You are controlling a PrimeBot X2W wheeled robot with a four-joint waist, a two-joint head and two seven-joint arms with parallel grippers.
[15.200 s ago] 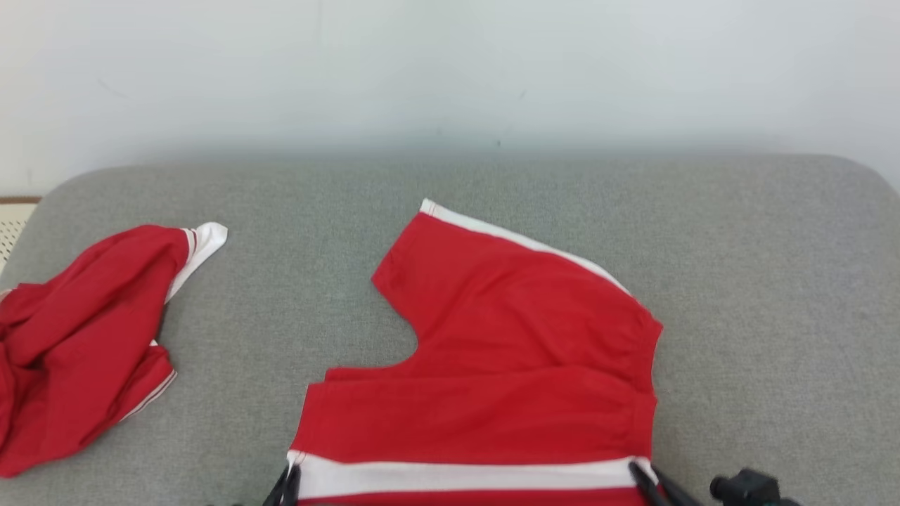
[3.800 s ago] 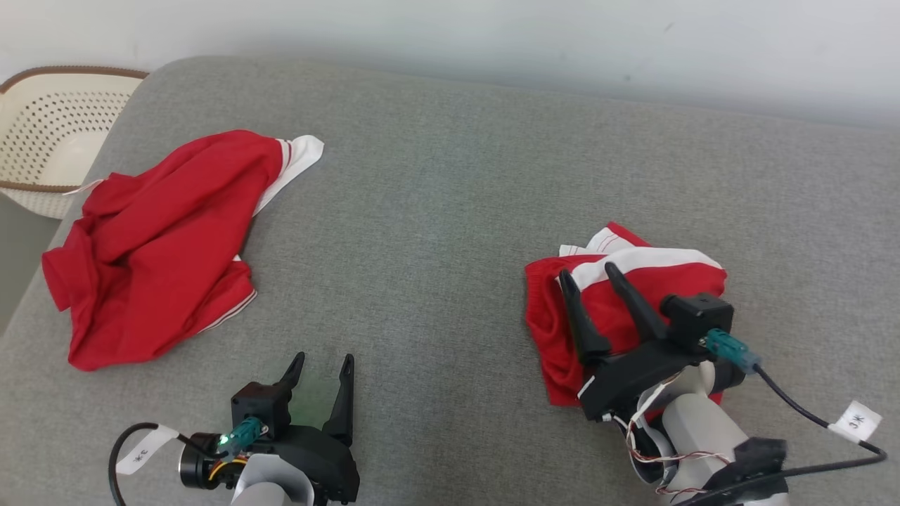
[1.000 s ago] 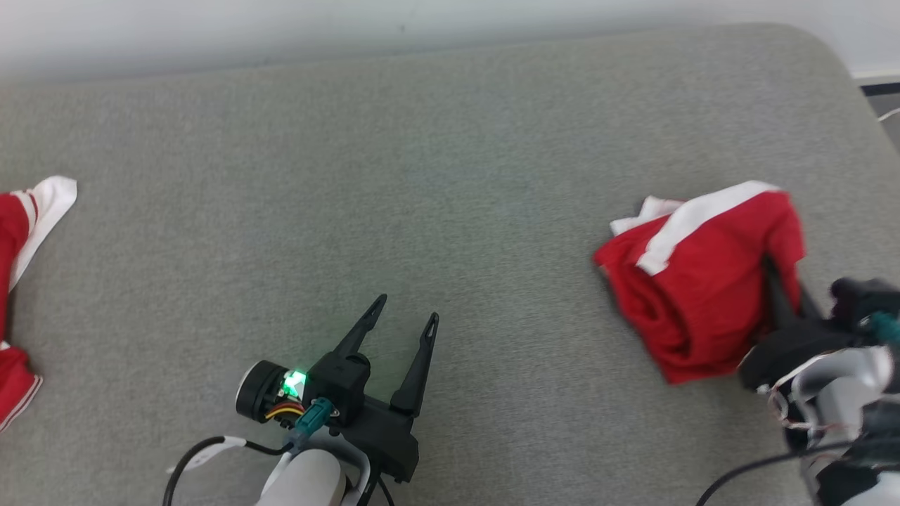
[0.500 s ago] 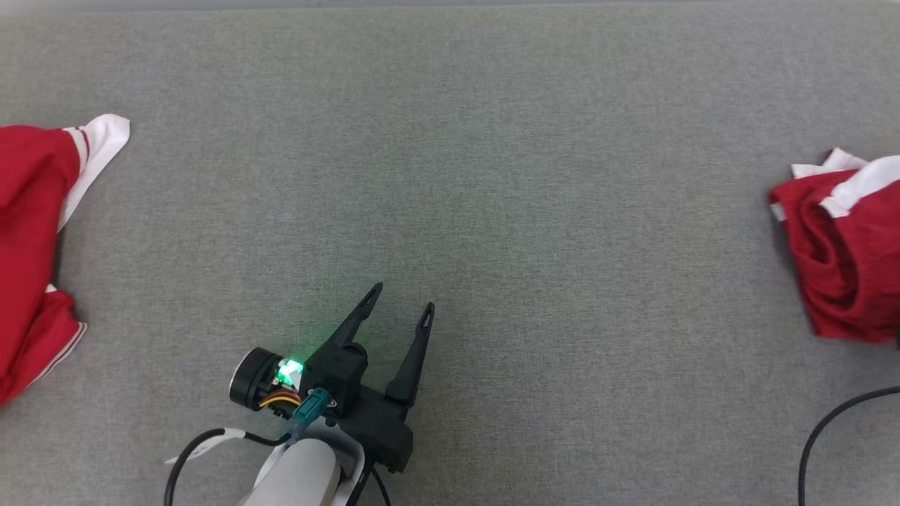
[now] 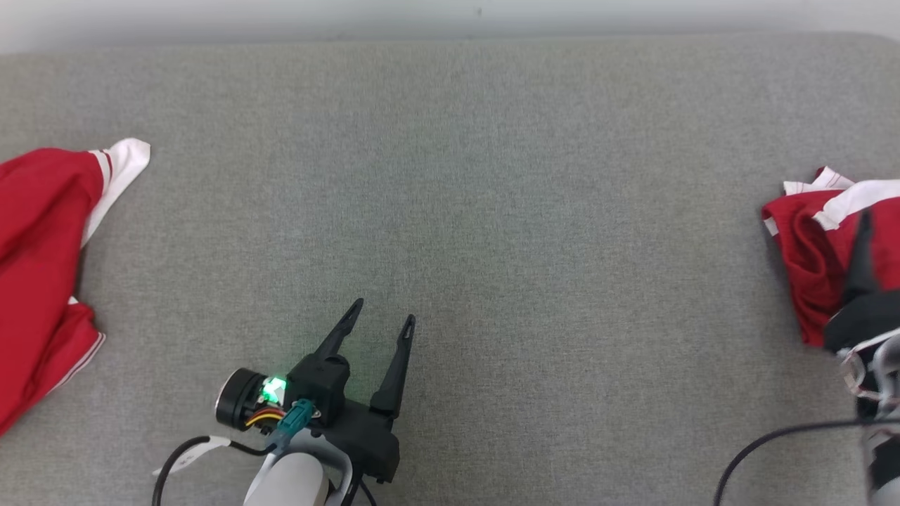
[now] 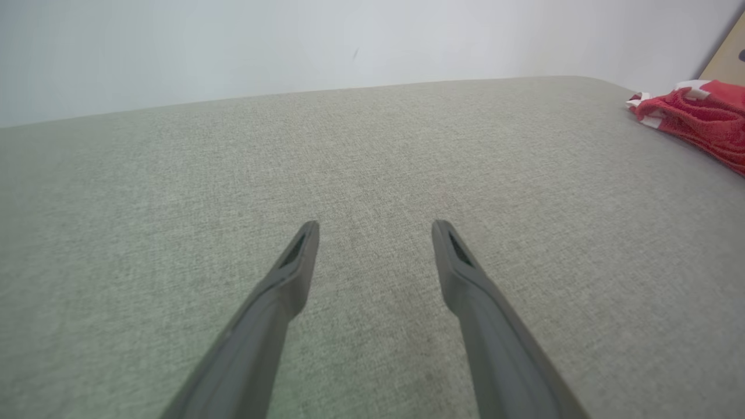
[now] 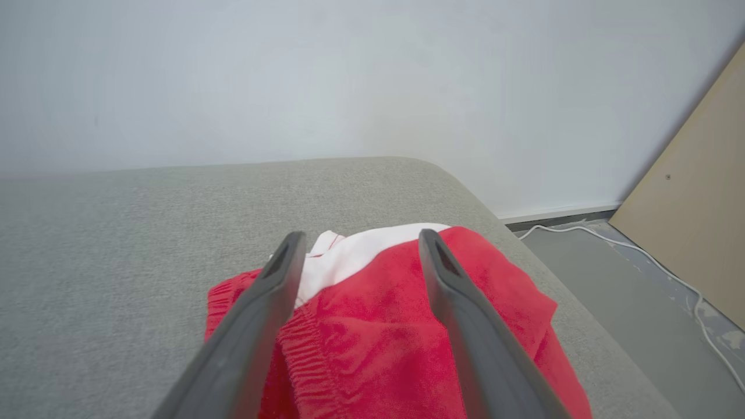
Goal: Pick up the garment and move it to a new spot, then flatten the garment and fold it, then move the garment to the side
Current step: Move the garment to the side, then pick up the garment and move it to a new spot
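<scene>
Garment (image 7: 378, 331): folded red bundle with a white band, lying on the grey cushion (image 7: 116, 233), just under and ahead of my right gripper (image 7: 361, 234).
Right gripper: fingers spread, nothing pinched; whether the tips touch the cloth I cannot tell.
Left gripper (image 6: 375, 224): fingers wide apart, empty, over bare cushion; the bundle lies well off to its right.
Other red garment (image 5: 42, 246): crumpled, well off to my left gripper's left.

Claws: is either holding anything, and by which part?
Nothing is held. The left claw and right claw are open; the right one is over the garment.
</scene>
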